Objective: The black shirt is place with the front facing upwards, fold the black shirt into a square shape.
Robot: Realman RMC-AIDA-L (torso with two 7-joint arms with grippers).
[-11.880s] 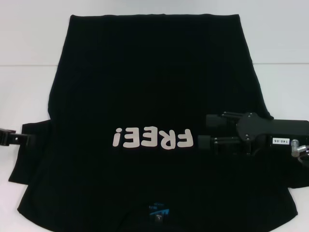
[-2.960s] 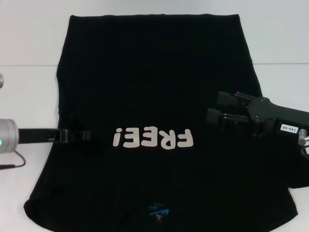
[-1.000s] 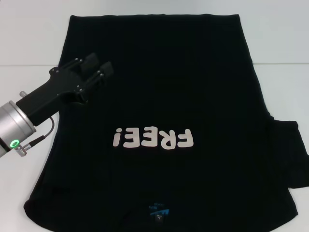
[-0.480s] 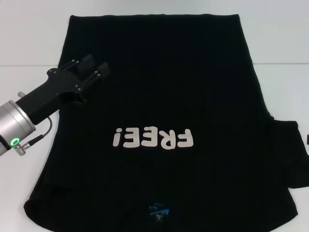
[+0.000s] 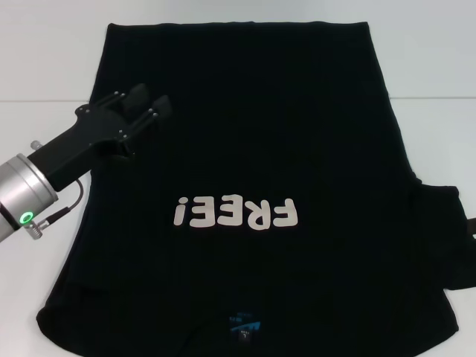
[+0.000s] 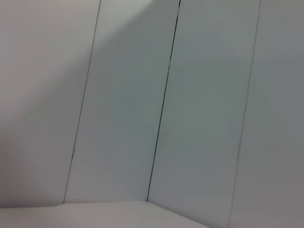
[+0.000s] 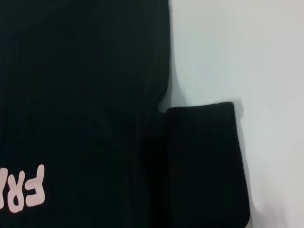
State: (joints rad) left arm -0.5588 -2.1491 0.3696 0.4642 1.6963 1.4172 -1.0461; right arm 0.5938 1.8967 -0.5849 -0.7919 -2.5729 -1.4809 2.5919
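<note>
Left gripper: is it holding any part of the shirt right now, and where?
Nothing is held. The left gripper is open above the black shirt near its left edge, with no cloth between its fingers.

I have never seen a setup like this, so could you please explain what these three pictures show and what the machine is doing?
This is a two-armed robot. The head camera looks down on a white table with the black shirt spread flat, print facing up. The left gripper hovers over the shirt's left edge, holding nothing. The left wrist camera sees only pale wall panels. The right wrist camera looks down on the right sleeve, which sticks out flat beside the body; only a sliver of the right gripper shows at the head view's edge.
</note>
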